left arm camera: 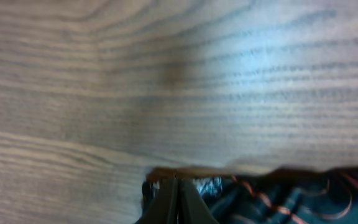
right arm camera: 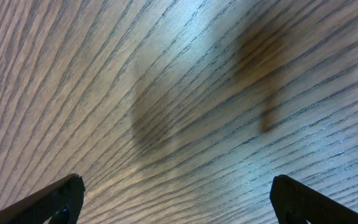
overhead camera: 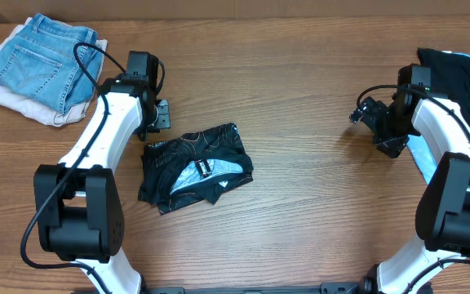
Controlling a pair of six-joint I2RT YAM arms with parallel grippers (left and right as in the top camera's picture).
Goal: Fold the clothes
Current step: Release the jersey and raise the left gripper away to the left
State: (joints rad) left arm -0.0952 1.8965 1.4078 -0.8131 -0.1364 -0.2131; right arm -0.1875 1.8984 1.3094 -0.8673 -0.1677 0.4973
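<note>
The clothes, a black jersey (overhead camera: 194, 163) with thin orange lines and white print, lie crumpled in a loose bundle on the wooden table, left of centre. My left gripper (overhead camera: 152, 137) is at the bundle's far left corner. In the left wrist view its fingers (left arm camera: 166, 202) are pressed together over the edge of the jersey (left arm camera: 278, 199), shut on nothing. My right gripper (overhead camera: 356, 113) hovers over bare wood far to the right, away from the jersey. It is open, and nothing lies between its fingers (right arm camera: 61, 199).
Blue denim jeans (overhead camera: 39, 57) lie on a white cloth (overhead camera: 6, 94) at the far left corner. A plain black garment (overhead camera: 459, 77) is piled at the right edge behind the right arm, with a light blue patch (overhead camera: 419, 155) below it.
</note>
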